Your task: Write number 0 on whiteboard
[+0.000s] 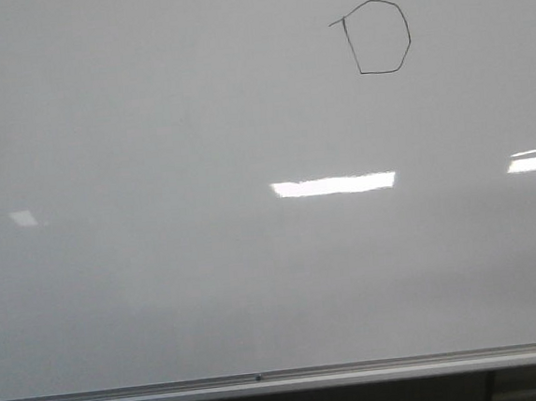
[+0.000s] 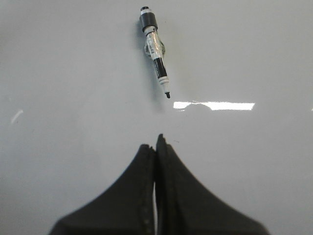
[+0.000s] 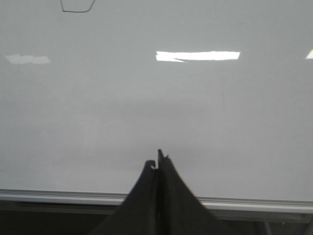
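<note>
A: Across the front view: whiteboard (image 1: 209, 281), glossy, silver rail (image 1: 284, 379) along its lower edge. Next item?

B: Upper right of the board: number 0 (image 1: 378, 37), a thin black angular loop, closed, stray tick at upper left.

A: Grippers?

B: Left gripper (image 2: 155, 147), jaws pressed together, holding nothing. Right gripper (image 3: 157, 164), likewise clenched and empty.

A: Smallest?

B: Marker (image 2: 155, 49), uncapped, against the board, apart from the left gripper.
</note>
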### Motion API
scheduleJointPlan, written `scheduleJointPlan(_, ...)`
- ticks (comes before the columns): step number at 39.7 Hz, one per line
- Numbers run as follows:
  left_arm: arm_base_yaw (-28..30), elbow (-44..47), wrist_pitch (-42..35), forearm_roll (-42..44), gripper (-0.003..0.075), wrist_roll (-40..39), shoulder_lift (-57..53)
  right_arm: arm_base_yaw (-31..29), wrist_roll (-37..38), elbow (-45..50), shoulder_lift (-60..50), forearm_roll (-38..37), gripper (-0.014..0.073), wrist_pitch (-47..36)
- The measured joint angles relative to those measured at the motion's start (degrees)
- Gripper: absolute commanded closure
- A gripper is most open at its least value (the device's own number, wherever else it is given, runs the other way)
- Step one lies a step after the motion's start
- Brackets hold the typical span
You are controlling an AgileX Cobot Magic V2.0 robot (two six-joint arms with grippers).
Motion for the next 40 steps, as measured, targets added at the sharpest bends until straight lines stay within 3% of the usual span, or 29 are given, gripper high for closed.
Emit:
scheduleJointPlan(10,0.00,0.00,0.00,0.00,0.0740,0.00,0.00,-0.21,2.68,0.51,-7.02,-2.90,0.0662,2.94)
scheduleJointPlan(40,0.00,0.00,0.00,0.00,0.0740,0.00,0.00,-0.45,2.92,0.51,-7.28,-3.57,0.0662,3.05)
